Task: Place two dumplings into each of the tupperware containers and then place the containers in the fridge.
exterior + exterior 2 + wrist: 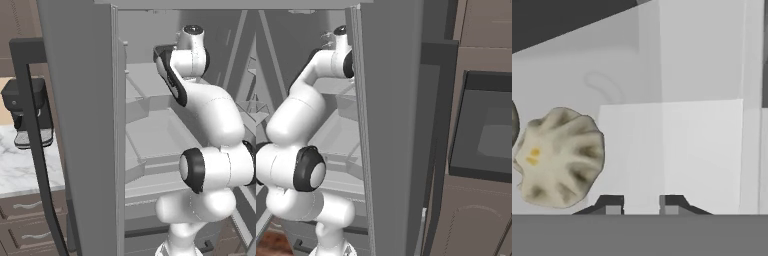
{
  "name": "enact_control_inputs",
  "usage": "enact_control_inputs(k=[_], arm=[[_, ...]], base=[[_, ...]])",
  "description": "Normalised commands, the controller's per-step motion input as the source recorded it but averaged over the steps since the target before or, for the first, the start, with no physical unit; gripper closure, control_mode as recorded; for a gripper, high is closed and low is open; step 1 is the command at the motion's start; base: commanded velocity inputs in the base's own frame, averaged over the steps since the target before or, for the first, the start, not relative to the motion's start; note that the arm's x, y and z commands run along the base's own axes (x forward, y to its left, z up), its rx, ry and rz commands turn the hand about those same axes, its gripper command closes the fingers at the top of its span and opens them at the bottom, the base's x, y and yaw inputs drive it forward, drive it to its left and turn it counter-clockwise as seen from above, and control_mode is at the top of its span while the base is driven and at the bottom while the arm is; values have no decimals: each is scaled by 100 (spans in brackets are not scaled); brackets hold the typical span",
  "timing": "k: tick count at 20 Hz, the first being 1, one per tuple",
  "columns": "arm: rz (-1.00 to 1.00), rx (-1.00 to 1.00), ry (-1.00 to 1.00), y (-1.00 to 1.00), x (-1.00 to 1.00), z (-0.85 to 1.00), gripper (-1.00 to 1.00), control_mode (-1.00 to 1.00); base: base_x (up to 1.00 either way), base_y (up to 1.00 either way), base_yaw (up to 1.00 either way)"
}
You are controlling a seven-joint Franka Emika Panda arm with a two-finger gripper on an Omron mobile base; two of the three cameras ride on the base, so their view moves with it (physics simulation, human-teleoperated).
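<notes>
Nearest the hand camera, the gripper [642, 202] is seen at the bottom of the hand view with its two dark finger tips [612, 204] drawn close together; a narrow gap remains between them and a pale container is held there; a pale surface lies beyond the tips. Just left of the tips and slightly above them, a dumpling [559, 157] is shown large, beige with a pleated, wrinkled top and a small yellow fleck on its left side; it is not touched by the fingers; whether it rests in a container cannot be told, since only pale grey and white surfaces are seen around it.

From the left base view, the white arm [210, 150] is seen rising from the lower right and reaching into the open fridge [150, 130], whose pale grey shelves and drawers are visible behind the arm; a tall grey fridge door [85, 125] stands edge-on in the foreground; at the left, a marble counter [20, 170] carries a dark coffee machine [27, 112], with brown drawers [25, 220] beneath.

From the right base view, the other fridge door [391, 125] is seen edge-on; a dark built-in microwave [486, 135] is set in brown cabinetry [476, 220] at the right.
</notes>
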Motion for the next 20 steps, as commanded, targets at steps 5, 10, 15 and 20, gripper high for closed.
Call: enact_control_inputs(k=[5, 10, 15, 20], arm=[[0, 0, 0, 0, 0, 0, 100, -100], [0, 0, 0, 0, 0, 0, -100, -100], [0, 0, 0, 0, 0, 0, -100, -100], [0, 0, -15, 0, -6, 0, -100, -100]], base=[[0, 0, 0], [0, 0, 0], [0, 0, 0], [0, 0, 0]])
